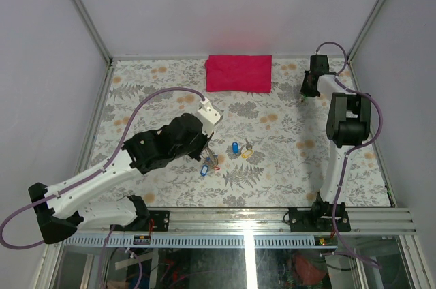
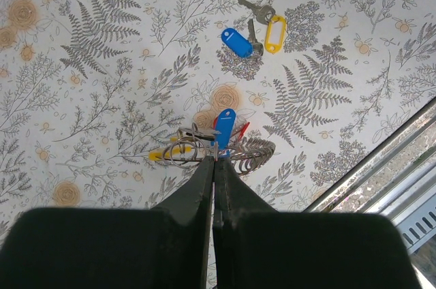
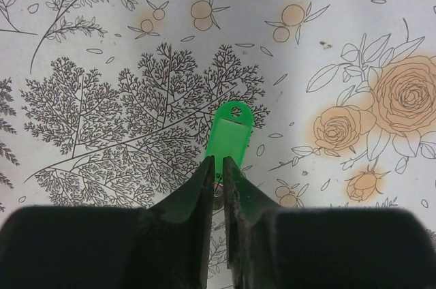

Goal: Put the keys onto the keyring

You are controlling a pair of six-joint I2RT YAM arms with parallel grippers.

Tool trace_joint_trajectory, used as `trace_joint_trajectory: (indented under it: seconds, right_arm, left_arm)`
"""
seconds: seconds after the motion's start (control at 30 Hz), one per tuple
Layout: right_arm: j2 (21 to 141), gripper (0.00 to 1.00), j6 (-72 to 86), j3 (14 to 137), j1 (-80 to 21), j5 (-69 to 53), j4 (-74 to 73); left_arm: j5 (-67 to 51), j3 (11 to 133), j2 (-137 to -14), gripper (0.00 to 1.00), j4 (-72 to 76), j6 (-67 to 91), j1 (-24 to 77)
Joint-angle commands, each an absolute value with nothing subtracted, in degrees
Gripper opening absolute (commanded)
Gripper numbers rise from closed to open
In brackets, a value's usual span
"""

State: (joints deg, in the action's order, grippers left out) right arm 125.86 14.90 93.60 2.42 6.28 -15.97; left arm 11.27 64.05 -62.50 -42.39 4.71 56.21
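In the left wrist view my left gripper [image 2: 213, 159] is shut, its tips pinching a thin metal piece just below a blue key tag [image 2: 225, 127]. The wire keyring [image 2: 182, 147] hangs from the tips, with a yellow tag [image 2: 159, 155] and a red tag [image 2: 242, 128] in the same bunch. Farther off lie a blue-tagged key [image 2: 236, 41] and a yellow-tagged key [image 2: 275, 33]. My right gripper [image 3: 216, 161] is shut on the near end of a green key tag [image 3: 229, 132]. From above, the left gripper [image 1: 204, 158] is over the bunch and the right gripper [image 1: 304, 91] is at the far right.
A red cloth [image 1: 238, 72] lies at the back middle of the patterned table [image 1: 272, 180]. The loose blue and yellow keys [image 1: 240, 149] lie just right of the left gripper. A metal rail [image 1: 272, 215] runs along the near edge.
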Motion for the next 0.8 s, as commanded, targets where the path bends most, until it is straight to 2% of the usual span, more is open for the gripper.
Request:
trace_joint_trajectory:
  seconds: [0.0, 0.17, 0.5, 0.57, 0.6, 0.67, 0.77]
  right_arm:
    - [126.0, 0.12, 14.7, 95.1, 2.6, 5.4, -15.8]
    - [124.0, 0.01, 14.3, 93.0, 2.7, 5.0, -15.4]
    - [120.4, 0.01, 13.5, 89.4, 2.7, 4.7, -14.3]
    - [119.7, 0.26, 13.5, 88.5, 2.6, 4.5, -13.5]
    - [119.7, 0.34, 13.5, 88.5, 2.6, 4.4, -13.4]
    - [119.9, 0.39, 13.4, 88.8, 2.6, 4.3, -13.6]
    - [120.3, 0.41, 13.4, 89.2, 2.6, 3.9, -13.8]
  left_arm:
    - [12.6, 64.4, -61.3, 0.00, -41.3, 5.6, 56.4]
    - [12.3, 64.6, -61.1, 0.00, -41.4, 5.8, 56.4]
    - [11.5, 64.9, -60.9, 0.00, -41.6, 6.0, 56.3]
    - [11.4, 65.0, -61.1, 0.00, -41.7, 6.0, 56.3]
    - [11.4, 65.1, -61.1, 0.00, -41.7, 6.0, 56.3]
    - [11.3, 65.1, -61.1, 0.00, -41.7, 6.0, 56.4]
    - [11.2, 65.4, -61.3, 0.00, -41.7, 5.9, 56.4]
